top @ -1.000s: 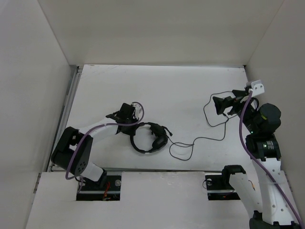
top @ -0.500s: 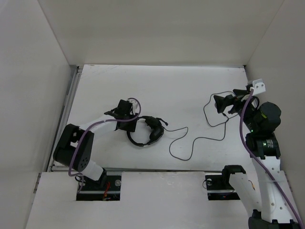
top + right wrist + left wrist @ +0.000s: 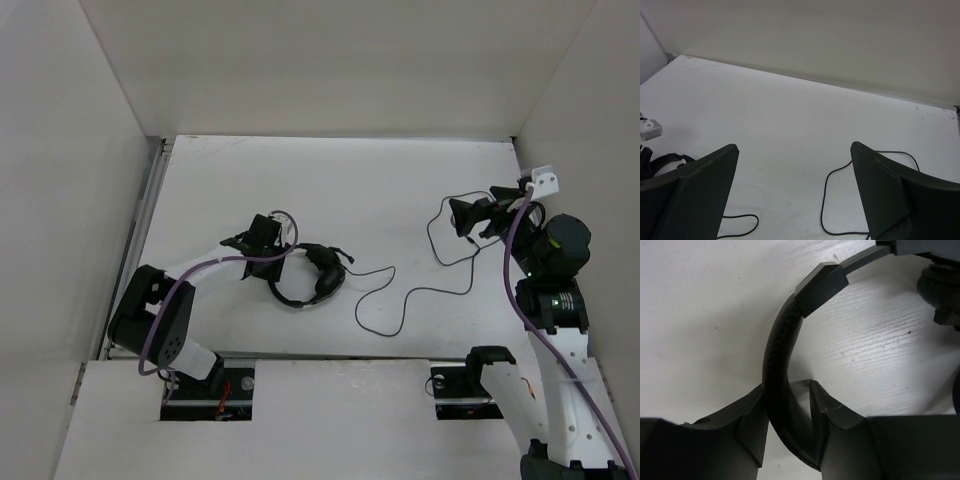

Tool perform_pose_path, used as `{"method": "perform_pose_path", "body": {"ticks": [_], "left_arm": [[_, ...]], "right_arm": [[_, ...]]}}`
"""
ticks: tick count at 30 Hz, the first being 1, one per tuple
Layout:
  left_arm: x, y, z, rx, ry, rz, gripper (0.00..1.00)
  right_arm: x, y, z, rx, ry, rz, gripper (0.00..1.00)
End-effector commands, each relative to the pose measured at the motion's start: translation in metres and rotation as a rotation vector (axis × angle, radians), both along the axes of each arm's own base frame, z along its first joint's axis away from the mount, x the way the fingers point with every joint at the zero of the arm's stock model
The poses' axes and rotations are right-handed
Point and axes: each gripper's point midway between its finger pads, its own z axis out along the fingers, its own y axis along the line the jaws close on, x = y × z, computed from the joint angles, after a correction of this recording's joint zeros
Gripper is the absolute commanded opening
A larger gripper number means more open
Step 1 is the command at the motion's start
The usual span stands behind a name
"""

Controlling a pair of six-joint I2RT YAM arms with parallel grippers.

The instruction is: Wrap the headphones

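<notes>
Left wrist view: the left gripper [image 3: 785, 390] had its two fingers on both sides of the padded headband [image 3: 777, 355], but it was still closing on the headphones, with a gap left between the band and the right finger.
Headphones position: the headphones [image 3: 305, 275] lay flat on the table [image 3: 350, 170], left of the centre, with the ear cups [image 3: 325, 272] on the side away from the left gripper.
Reason for this grip: I judge that the headband was to be held to fix the set in place, so that it would not slide when the cord is pulled around it.
Cord: the cord [image 3: 420, 292] ran in loose curves over the table from the ear cups toward the right side, and it was not wound at all.
Right gripper: the right gripper [image 3: 465, 217] hung near the far loop of the cord, with its fingers wide apart and nothing between them.
Reason for this pose: probably it stood open so that it was ready to take the cord.
Progress: the wrapping seemed not yet begun.
</notes>
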Motion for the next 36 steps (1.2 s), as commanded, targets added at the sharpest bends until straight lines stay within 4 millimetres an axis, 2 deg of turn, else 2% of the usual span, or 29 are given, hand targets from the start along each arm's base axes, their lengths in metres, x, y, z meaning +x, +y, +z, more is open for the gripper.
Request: {"method": "perform_pose_path", "body": {"ticks": [1, 4, 6, 12, 16, 19, 21, 25, 26, 31, 36], "left_arm": [[-0.025, 0.007, -0.016, 0.036, 0.090, -0.017, 0.26], [-0.024, 0.005, -0.017, 0.031, 0.095, -0.026, 0.08], [-0.023, 0.003, -0.018, 0.024, 0.095, -0.034, 0.02], [-0.006, -0.005, -0.005, -0.018, 0.037, -0.020, 0.00], [0.017, -0.014, 0.021, -0.076, -0.030, -0.017, 0.00], [0.045, -0.025, 0.059, -0.123, -0.124, -0.030, 0.00], [0.063, -0.033, 0.088, -0.140, -0.195, -0.054, 0.00], [0.103, -0.054, 0.170, -0.192, -0.364, -0.093, 0.00], [0.113, -0.060, 0.201, -0.219, -0.414, -0.102, 0.00], [0.127, -0.072, 0.269, -0.295, -0.500, -0.130, 0.00], [0.134, -0.077, 0.314, -0.320, -0.567, -0.154, 0.00]], "right_arm": [[-0.005, -0.001, 0.031, 0.008, -0.101, -0.002, 1.00], [-0.005, -0.002, 0.031, 0.006, -0.100, -0.004, 1.00], [-0.006, -0.002, 0.030, 0.006, -0.099, -0.004, 1.00], [-0.009, 0.004, 0.024, 0.006, -0.081, 0.023, 1.00], [-0.017, 0.020, 0.014, -0.011, -0.046, 0.122, 1.00], [-0.022, 0.041, 0.000, -0.038, 0.004, 0.228, 0.94], [-0.020, 0.048, -0.010, -0.057, 0.031, 0.260, 0.98], [-0.008, 0.055, -0.025, -0.080, 0.073, 0.271, 1.00], [-0.003, 0.057, -0.029, -0.094, 0.081, 0.273, 1.00], [0.002, 0.072, -0.037, -0.148, 0.088, 0.328, 1.00], [0.004, 0.104, -0.032, -0.149, 0.072, 0.425, 1.00]]}}
